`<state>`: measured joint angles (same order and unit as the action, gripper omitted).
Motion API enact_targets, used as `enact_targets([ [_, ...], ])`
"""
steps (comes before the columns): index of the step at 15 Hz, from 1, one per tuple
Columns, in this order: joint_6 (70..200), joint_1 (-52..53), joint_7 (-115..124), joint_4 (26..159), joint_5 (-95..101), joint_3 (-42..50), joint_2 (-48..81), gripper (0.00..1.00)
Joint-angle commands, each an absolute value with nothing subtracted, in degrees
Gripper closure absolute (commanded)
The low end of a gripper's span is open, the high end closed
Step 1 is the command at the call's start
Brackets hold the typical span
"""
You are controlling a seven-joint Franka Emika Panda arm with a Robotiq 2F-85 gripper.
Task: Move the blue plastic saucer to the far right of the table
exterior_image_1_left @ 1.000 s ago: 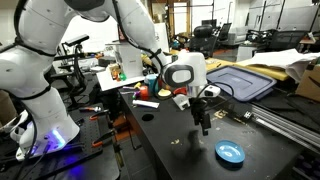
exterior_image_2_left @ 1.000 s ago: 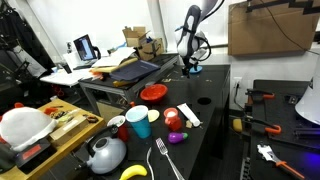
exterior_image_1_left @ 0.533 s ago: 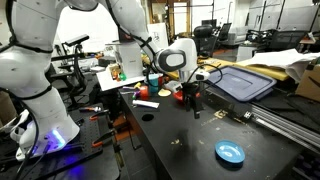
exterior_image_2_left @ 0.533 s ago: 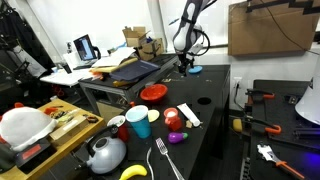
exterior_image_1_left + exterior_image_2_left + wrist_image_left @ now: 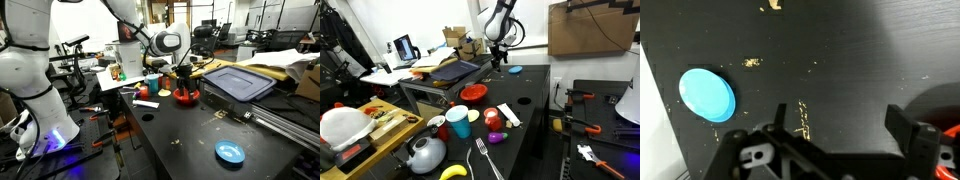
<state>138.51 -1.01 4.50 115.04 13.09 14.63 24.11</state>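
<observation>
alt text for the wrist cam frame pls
The blue plastic saucer lies on the black table at the left of the wrist view. The open, empty gripper fills the bottom edge, apart from the saucer; a red blur shows at the right edge.

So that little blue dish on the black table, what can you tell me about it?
The blue plastic saucer is small, round and shallow, bright blue with a paler glossy centre. It lies flat on the black table and looks empty. Nothing touches it, and the gripper hangs well away from it.
</observation>
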Motion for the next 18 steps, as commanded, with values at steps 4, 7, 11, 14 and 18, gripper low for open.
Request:
enact_targets([
  [4,130.85,0.84,8.77,115.30,16.49,10.87,19.48,0.00],
  [7,128.47,1.11,9.92,114.49,16.29,9.58,19.36,0.00],
  [11,125.39,1.10,9.80,113.05,15.93,8.53,19.37,0.00],
  [14,122.67,1.24,9.86,111.67,16.41,8.22,19.25,0.00],
  [18,119.33,1.44,9.83,110.10,16.72,7.56,18.75,0.00],
])
